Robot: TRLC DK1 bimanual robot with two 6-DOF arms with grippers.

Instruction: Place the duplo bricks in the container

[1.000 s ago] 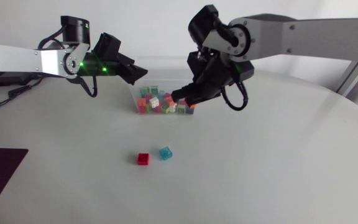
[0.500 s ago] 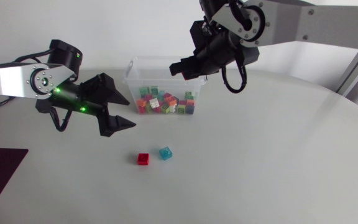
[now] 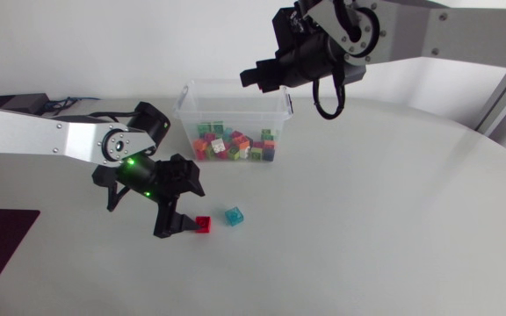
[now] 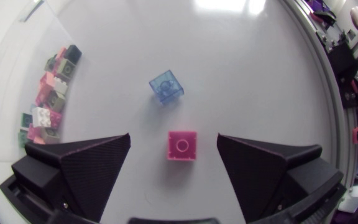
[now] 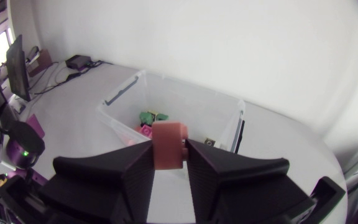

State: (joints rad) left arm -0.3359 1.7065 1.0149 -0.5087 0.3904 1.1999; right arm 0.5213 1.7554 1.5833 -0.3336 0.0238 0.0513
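Left gripper [image 3: 186,211] hangs low over the table [image 3: 367,219], spread wide and holding nothing. The red brick [image 4: 182,145] lies between its fingers, touching neither. Just ahead sits the blue brick [image 4: 166,88], also loose. Farther off, the container [image 3: 184,101] holds a heap of bricks [image 3: 231,147] (most of the job looks done). Above its rim the right gripper [image 3: 249,79] is clamped on a salmon brick [image 5: 168,144]. By my reckoning three remain: that one to drop, two to fetch.

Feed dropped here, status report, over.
Left gripper open, straddling red brick, no contact. Right gripper shut on pink brick, raised by container. Blue brick loose beside red. Nothing blocking.
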